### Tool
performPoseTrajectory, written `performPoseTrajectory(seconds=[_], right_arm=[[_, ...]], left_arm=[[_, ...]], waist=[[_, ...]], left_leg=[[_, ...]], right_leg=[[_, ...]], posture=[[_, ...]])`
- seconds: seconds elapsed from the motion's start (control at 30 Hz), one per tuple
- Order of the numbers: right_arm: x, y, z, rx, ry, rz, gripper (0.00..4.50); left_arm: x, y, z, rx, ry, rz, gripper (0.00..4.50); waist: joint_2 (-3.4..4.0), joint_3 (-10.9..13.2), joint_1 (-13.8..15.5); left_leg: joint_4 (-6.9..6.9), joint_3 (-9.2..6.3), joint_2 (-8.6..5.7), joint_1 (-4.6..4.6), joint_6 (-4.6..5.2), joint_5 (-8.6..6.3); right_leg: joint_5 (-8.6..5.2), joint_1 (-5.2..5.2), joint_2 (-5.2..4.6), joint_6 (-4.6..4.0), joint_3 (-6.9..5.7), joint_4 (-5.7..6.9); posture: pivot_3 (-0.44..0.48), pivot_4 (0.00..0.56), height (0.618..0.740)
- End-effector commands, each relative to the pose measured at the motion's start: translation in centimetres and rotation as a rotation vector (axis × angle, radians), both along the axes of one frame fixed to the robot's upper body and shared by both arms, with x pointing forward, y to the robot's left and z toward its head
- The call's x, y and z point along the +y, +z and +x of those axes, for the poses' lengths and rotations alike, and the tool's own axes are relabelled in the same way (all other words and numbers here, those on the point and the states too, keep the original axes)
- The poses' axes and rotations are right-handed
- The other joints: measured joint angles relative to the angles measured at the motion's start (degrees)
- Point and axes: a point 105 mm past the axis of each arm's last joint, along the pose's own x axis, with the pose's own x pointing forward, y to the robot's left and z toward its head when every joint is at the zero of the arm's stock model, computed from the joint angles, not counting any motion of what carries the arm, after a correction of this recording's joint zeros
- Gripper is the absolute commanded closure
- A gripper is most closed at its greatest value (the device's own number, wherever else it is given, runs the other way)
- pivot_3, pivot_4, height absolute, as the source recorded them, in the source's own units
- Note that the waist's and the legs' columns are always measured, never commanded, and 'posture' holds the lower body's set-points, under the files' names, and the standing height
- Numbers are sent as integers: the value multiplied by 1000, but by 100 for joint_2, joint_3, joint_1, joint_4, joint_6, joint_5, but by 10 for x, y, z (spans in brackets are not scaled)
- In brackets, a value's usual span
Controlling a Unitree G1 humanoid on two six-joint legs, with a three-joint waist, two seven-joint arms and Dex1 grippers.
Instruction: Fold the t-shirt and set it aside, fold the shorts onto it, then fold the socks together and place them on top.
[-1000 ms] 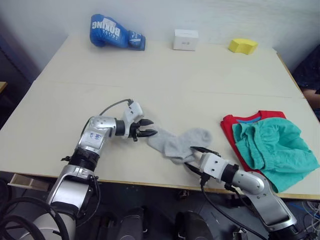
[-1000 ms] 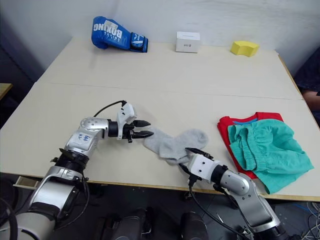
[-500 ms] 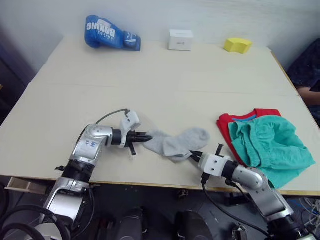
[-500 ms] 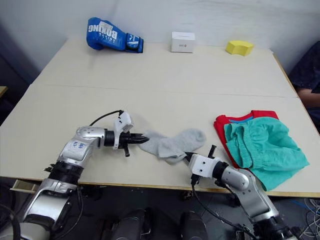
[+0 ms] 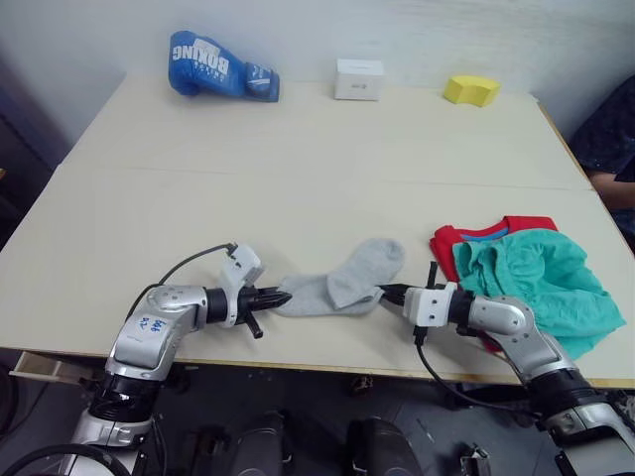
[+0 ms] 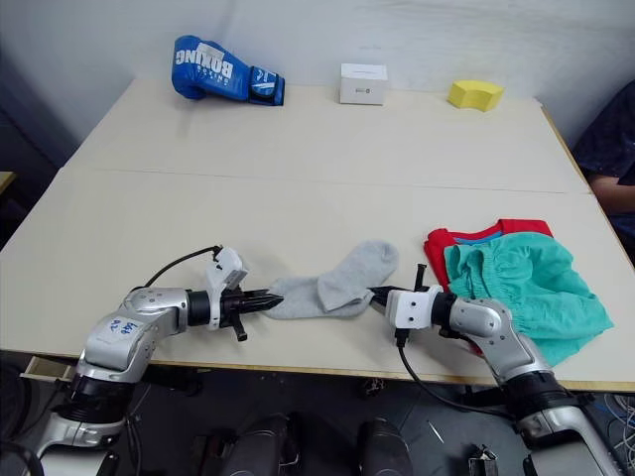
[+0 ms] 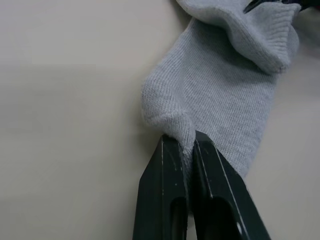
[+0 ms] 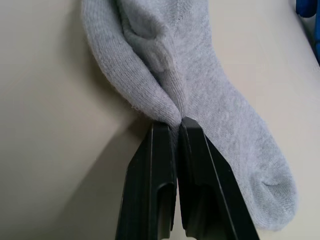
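**Operator:** Near the front edge of the desk, I have the socks pinched from both ends. My left gripper has its fingers clamped on a bunched fold of grey cloth at one end, and my right gripper has its fingers clamped on a fold at the other.

**Observer:** Where are the other garments?

**Operator:** Off to my right. The shorts sit crumpled on the t-shirt, which peeks out red at the collar side. I'd judge those two steps done, though the shorts look more heaped than folded.

**Observer:** So you're on the last step?

**Operator:** That's my read: folding the socks together. They lie overlapped and stretched between my two grips, one angled up across the other.

**Observer:** What does the next move need?

**Operator:** Probably carrying one end over to the other so the pair doubles up, keeping both pinches firm so the thin knit doesn't slip. Then it goes on top of the shorts, just beside my right gripper. The boxing glove, white box and yellow sponge at the far edge are well out of the way.
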Motion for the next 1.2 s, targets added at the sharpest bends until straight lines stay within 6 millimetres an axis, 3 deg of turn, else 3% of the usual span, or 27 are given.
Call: performPoseTrajectory(seconds=[0.03, 0.2, 0.27, 0.33, 0.47, 0.6, 0.73, 0.93, 1.2], right_arm=[[-8, 5, -1, 25, -2, 39, 3971], [-20, 12, -9, 1, 12, 15, 2383], [-31, 18, -16, 8, -1, 15, 1581], [-40, 28, -24, 62, -40, 73, 1101], [-43, 39, -36, 322, -163, 292, 1090], [-19, 50, -49, 680, -298, 607, 1090], [1, 52, -55, 840, -378, 689, 1090], [16, 35, -56, 938, -511, 680, 1090], [25, 36, -54, 993, -509, 703, 1090]], left_arm=[[3, 1, -7, 14, 23, -7, 3680], [13, 6, -12, 8, 40, -20, 2098], [21, 16, -17, -11, 13, -50, 1373], [32, 25, -26, 11, -46, -76, 891], [43, 46, -39, 83, -193, -126, 16], [40, 68, -3, -26, -188, -121, 16], [25, 71, 12, -65, -239, -99, 16], [4, 67, 25, -97, -298, -85, 16], [1, 60, 20, -86, -318, -84, 16]], waist=[[0, 0, 2], [0, 0, 11], [2, 1, 21], [3, 2, 24], [11, 7, 29], [30, 17, 78], [30, 17, 54], [29, 18, 47], [29, 18, 44]], left_leg=[[0, 0, 0, 0, 0, 0], [-1, -1, 1, 1, -2, -1], [-1, -1, 1, 1, -4, -2], [-2, -2, 2, -1, -7, -4], [-7, -7, 10, -5, -37, -23], [-6, -20, 10, -3, -34, -32], [-30, -20, 3, -6, -25, -37], [-44, 0, -7, -24, -7, -17], [-37, 3, -7, -24, 10, -4]], right_leg=[[0, 0, 0, 0, 0, 0], [0, 2, -1, 0, 0, -1], [-1, 1, -3, -2, -1, -2], [-3, -2, -4, -6, -1, -3], [-7, -5, -3, -13, -6, -12], [-7, -1, -9, -14, -5, -16], [-7, -4, -13, -15, -4, -39], [-7, -20, -8, -13, -14, -46], [-1, -19, -7, -2, -10, -42]], posture=[[0, 150, 740], [0, 150, 740], [0, 150, 740], [0, 150, 740], [0, 150, 740], [0, 150, 740], [0, 150, 740], [0, 150, 740], [0, 150, 740]])
